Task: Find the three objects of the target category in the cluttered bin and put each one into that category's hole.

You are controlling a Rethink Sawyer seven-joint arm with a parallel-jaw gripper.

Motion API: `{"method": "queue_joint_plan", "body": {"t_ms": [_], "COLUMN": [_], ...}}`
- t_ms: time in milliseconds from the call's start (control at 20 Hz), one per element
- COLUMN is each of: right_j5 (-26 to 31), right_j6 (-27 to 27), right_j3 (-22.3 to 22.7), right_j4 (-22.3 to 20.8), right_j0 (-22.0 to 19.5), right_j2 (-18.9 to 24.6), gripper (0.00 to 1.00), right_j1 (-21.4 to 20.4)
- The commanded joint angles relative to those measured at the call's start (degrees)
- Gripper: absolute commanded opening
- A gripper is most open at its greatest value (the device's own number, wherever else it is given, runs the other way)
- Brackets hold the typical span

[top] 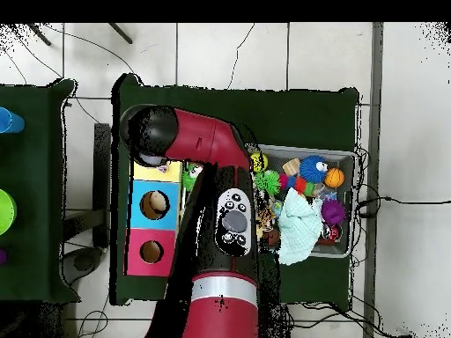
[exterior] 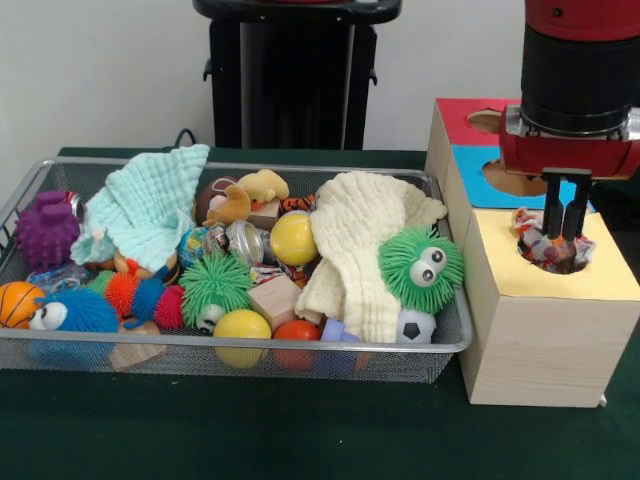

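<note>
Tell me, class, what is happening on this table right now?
A red and black robot arm has its gripper down at the hole in the yellow section of a wooden sorting box. A crinkly, multicoloured object sits in that hole around the fingertips. The blue and red sections lie behind. Beside the box, a wire bin holds balls, cloths and fuzzy toys.

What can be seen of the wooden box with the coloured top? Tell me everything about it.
The wooden box stands upright on the green table, right of the wire bin and close against its end. Its sides look like pale plain wood. The top has three coloured panels in a row, yellow nearest, then blue, then red, each with a round hole. The gripper reaches into the yellow hole, where a crinkly multicoloured object sits.
</note>
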Motion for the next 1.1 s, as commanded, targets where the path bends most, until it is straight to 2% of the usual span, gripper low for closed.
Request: {"method": "queue_joint_plan", "body": {"t_ms": [50, 300, 450, 800, 1100], "right_j5": [-1.24, -1.28, 4.04, 13.79, 13.71], "right_j6": [8.25, 8.60, 8.88, 9.68, 10.63], "right_j3": [6.10, 5.63, 4.49, 6.21, 6.78], "right_j4": [0.52, 0.12, -0.27, 1.60, 2.13], "right_j0": [-1.88, -1.74, -1.49, -1.99, -1.18], "right_j2": [3.38, 3.25, 2.85, 5.31, 5.07], "gripper": [0.00, 0.00, 0.00, 0.00, 0.00], "right_j1": [0.51, 0.86, 1.39, 3.37, 3.81]}}
